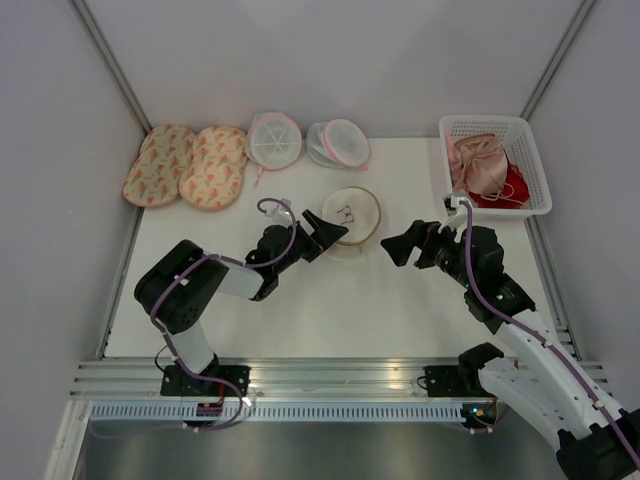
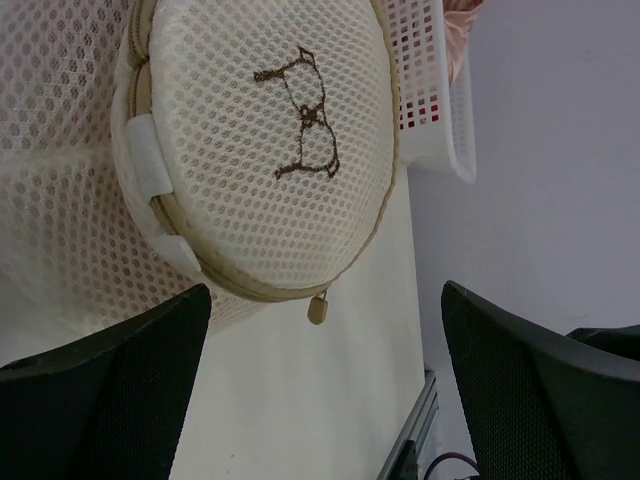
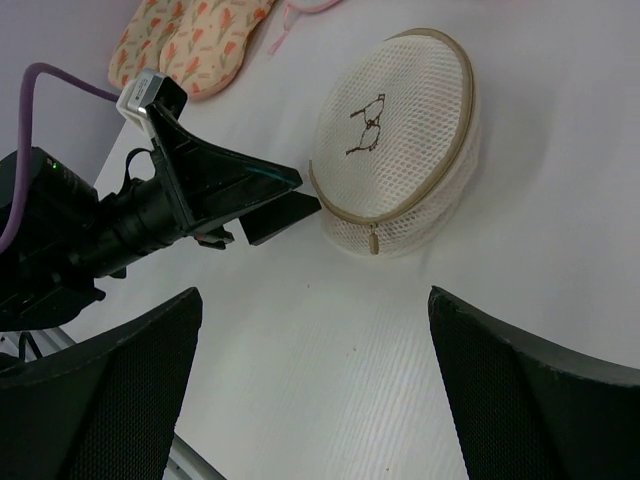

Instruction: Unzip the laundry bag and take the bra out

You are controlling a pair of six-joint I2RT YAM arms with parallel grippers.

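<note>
White tabletop (image 1: 330,310), pale grey walls | laundry bag (image 1: 352,213) zipped, centre, between left gripper (image 1: 330,236) and right gripper (image 1: 396,247) | both jaws spread wide, empty | bra (image 1: 478,165), apparently, in far-right white basket (image 1: 527,150)

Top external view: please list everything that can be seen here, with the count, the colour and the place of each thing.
laundry bag: 1, cream-white mesh with tan edging and a dark mark, middle of the table, zipped shut
peach floral bags: 2, peach with orange pattern, far left, side by side
white mesh bags: 2, white with pink trim, far edge, near the middle
basket: 1, white, far right corner
pinkish-beige fabric: 1 heap, in the basket
red garment: 1, red, in the basket, partly under the fabric
table: 1, white
left end effector: 1, black, open, just left of the laundry bag
right end effector: 1, black, open, just right of the laundry bag
</note>
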